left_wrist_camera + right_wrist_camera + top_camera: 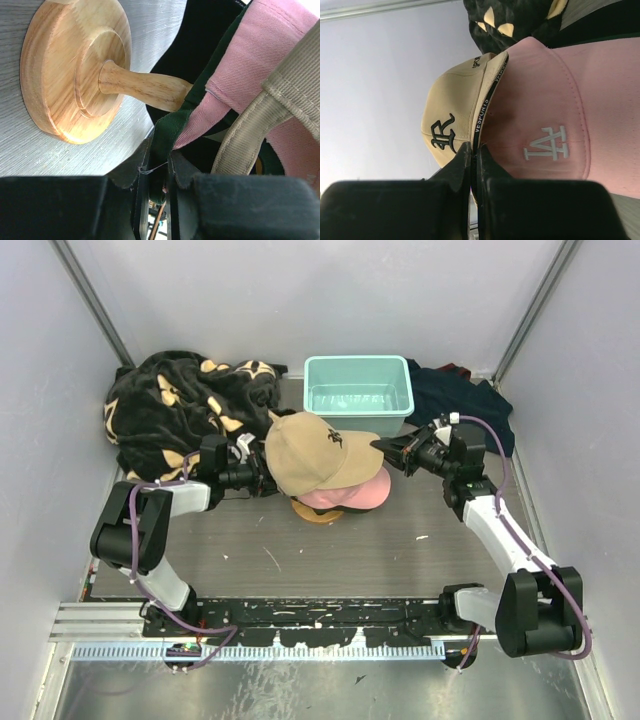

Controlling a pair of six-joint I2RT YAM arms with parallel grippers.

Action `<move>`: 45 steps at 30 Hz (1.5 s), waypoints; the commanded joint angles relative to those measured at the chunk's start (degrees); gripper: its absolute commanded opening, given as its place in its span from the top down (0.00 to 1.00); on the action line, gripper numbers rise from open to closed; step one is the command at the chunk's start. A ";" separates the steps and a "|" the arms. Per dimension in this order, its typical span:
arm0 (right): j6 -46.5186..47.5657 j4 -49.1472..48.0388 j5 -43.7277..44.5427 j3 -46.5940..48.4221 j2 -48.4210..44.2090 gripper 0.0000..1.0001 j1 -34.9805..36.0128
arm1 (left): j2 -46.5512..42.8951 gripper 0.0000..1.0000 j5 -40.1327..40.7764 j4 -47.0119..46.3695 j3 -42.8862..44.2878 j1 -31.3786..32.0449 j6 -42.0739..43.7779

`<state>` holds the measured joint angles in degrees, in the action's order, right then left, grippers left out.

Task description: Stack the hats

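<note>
You have open table (330, 550) in front of the hat stack (340, 492), between the two arms. Behind it the teal bin (358, 392) stands close. The black blanket (180, 405) fills the back-left corner and the navy cloth (470, 400) the back-right. The left gripper (266, 480), pinching the dark green cap (165, 130), and the right gripper (384, 447), nipping the tan cap (305, 450) by its brim, close off both flanks.

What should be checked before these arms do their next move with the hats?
1. Right gripper shut on the tan cap's brim: ok.
2. Left gripper pinching the dark green cap's fabric: ok.
3. Pink cap lies beneath the tan cap: ok.
4. Wooden stand base flat on the table: ok.
5. Tan cap squarely seated over the pink cap: not ok, it looks offset.
6. Black cap in the stack: cannot tell.
</note>
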<state>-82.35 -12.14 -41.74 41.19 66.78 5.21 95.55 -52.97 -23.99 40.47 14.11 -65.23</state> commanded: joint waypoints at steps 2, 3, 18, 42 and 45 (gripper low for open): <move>6.49 2.56 -2.17 -1.18 -1.57 0.99 -2.31 | 1.96 0.81 0.85 -0.04 0.03 -0.04 -0.01; 7.54 3.62 -1.86 -1.35 -2.20 0.99 -2.90 | 2.07 0.82 0.90 -0.10 -0.15 -0.02 -0.06; 14.97 2.97 4.32 -14.16 -8.33 0.99 -4.33 | 1.75 0.87 1.25 -1.34 -2.58 0.12 -1.39; 34.22 10.60 10.44 -14.33 0.96 0.70 -5.14 | 0.87 0.88 1.53 -0.99 -4.90 0.44 -1.39; 34.99 12.24 11.50 -13.03 -0.48 0.57 -5.12 | 0.58 0.88 1.51 -0.36 -4.30 0.39 -1.25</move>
<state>-54.48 -9.47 -36.10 27.53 66.39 0.25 96.12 -53.19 -29.28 37.98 14.41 -68.49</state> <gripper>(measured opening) 0.348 0.167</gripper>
